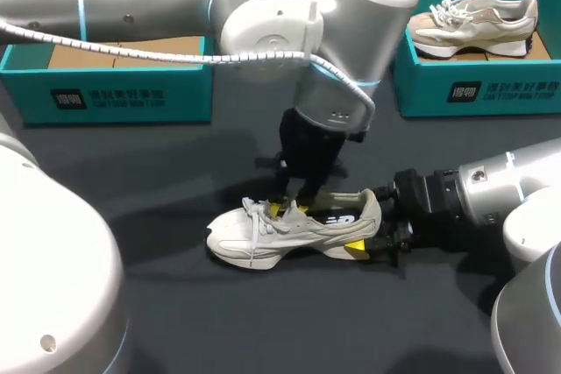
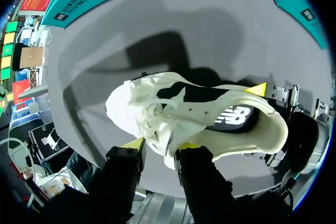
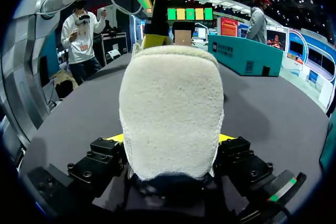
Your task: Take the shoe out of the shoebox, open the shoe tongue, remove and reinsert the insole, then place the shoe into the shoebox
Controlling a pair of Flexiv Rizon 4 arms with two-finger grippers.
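A cream sneaker lies on its sole on the dark table, toe to the left. My left gripper comes straight down onto its laced top. In the left wrist view the gripper is closing its yellow tips from both sides of the tongue and laces of the shoe. My right gripper lies low at the heel. In the right wrist view the fuzzy heel fills the gap, and the gripper clasps it from both sides.
A teal shoebox with a brown cardboard floor stands at the back left. A second teal box at the back right holds another pale sneaker. Bare table lies in front of the shoe.
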